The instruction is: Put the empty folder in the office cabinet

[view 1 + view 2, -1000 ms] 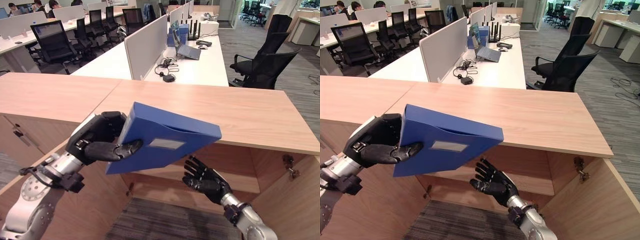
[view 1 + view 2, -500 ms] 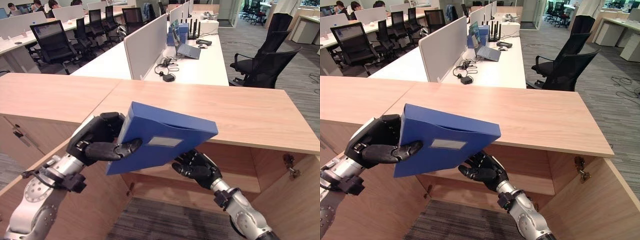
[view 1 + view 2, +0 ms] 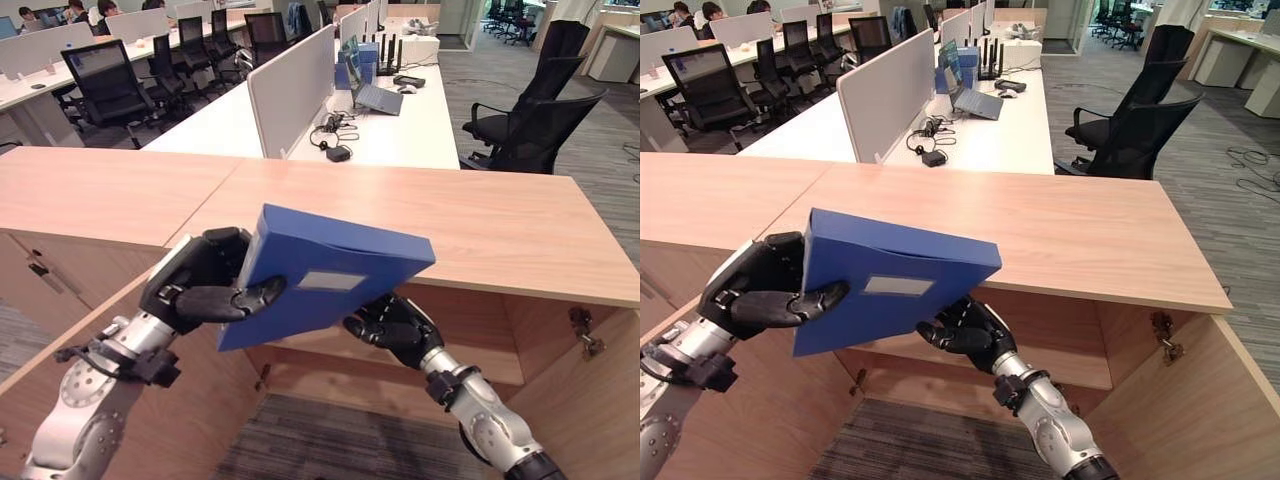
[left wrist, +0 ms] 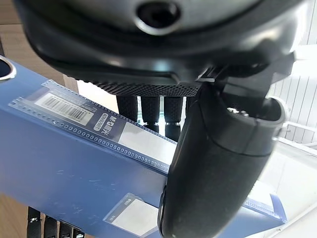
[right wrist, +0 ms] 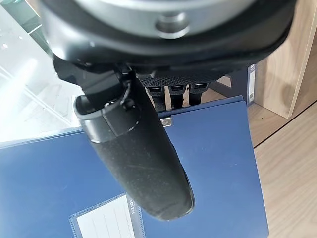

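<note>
Left eye view: the left robot hand [image 3: 195, 288] clamps the blue folder [image 3: 320, 275] at its left edge, thumb across the front face and fingers behind. The folder is held tilted in the air before the open wooden office cabinet [image 3: 480, 330]. Under its right end the right robot hand [image 3: 392, 325] touches its underside; its grip cannot be told.

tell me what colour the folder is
Blue, with a pale label; the folder shows best in the right eye view.
</note>
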### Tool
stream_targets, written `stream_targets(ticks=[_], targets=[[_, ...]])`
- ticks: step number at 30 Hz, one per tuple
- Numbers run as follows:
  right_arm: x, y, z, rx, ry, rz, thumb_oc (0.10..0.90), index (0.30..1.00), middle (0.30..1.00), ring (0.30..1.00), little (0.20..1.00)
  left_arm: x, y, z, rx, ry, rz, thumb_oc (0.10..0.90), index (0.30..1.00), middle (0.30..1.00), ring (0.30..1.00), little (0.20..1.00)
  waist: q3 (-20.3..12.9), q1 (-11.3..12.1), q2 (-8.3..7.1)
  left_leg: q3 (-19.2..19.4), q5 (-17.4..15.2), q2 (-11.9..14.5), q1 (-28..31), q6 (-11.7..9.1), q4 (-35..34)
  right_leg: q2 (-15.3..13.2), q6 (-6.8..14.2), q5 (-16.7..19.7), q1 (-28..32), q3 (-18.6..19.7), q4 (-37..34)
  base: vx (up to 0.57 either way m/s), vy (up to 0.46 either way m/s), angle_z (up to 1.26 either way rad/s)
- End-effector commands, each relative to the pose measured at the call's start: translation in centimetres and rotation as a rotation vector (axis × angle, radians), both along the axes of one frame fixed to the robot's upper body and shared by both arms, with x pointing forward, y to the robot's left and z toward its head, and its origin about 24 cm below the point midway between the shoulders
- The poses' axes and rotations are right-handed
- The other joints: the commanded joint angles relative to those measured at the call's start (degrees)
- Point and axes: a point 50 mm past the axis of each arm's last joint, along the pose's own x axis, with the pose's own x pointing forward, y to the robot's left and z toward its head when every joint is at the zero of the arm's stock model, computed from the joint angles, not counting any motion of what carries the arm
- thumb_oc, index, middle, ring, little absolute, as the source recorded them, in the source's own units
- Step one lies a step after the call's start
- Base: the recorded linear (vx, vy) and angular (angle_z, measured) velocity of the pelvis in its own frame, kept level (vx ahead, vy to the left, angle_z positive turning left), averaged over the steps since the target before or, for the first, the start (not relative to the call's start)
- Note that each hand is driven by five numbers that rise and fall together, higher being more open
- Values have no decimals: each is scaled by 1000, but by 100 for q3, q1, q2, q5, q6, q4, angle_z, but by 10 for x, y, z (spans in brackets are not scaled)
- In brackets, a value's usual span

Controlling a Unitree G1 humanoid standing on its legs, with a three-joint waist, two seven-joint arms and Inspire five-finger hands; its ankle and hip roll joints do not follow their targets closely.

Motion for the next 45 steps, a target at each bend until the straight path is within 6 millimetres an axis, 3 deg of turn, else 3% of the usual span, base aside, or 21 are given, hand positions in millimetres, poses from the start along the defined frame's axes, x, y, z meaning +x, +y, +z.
stream_targets(ticks=[1,13,21,30,33,43,45], targets=[[21,40,106,223,-474,145,800,900,900,900,900,13,-15,20,-82,-126,-100,400,300,300,300,300,-117,-48,-126,-13,-572,-29,315,-2,-18,-131,256,-372,125,-251,61,0,0,0],[25,22,99,163,-458,66,800,900,900,900,900,-4,-27,1,-130,-15,-186,400,300,300,300,300,-106,-25,-109,-27,-635,-49,345,36,-18,-145,272,-394,129,-214,61,0,0,0],[22,17,83,184,-390,55,800,900,900,900,900,-12,-28,14,-114,-60,-222,400,300,300,300,300,-109,-2,-99,-40,-643,-65,369,45,-18,-145,274,-402,148,-225,61,0,0,0],[13,48,90,297,-377,197,800,900,900,900,900,0,-40,21,-217,-121,-233,400,300,300,300,300,-82,-28,-119,-41,-629,-67,357,42,-18,-145,264,-408,160,-238,61,0,0,0],[8,67,99,350,-388,284,800,900,900,900,900,9,-48,17,-300,-131,-215,400,300,300,300,300,-76,-45,-134,-22,-624,-70,354,46,-18,-145,253,-400,147,-239,61,0,0,0],[3,89,107,408,-379,402,800,900,900,900,900,20,-58,16,-384,-149,-208,400,300,300,300,300,-93,-69,-159,6,-621,-65,341,46,-18,-135,239,-398,115,-200,61,0,0,0],[2,91,109,417,-382,408,671,707,707,707,707,21,-59,16,-395,-151,-202,400,300,300,300,300,-94,-67,-161,14,-621,-64,341,48,-18,-132,236,-398,114,-194,61,0,0,0]])
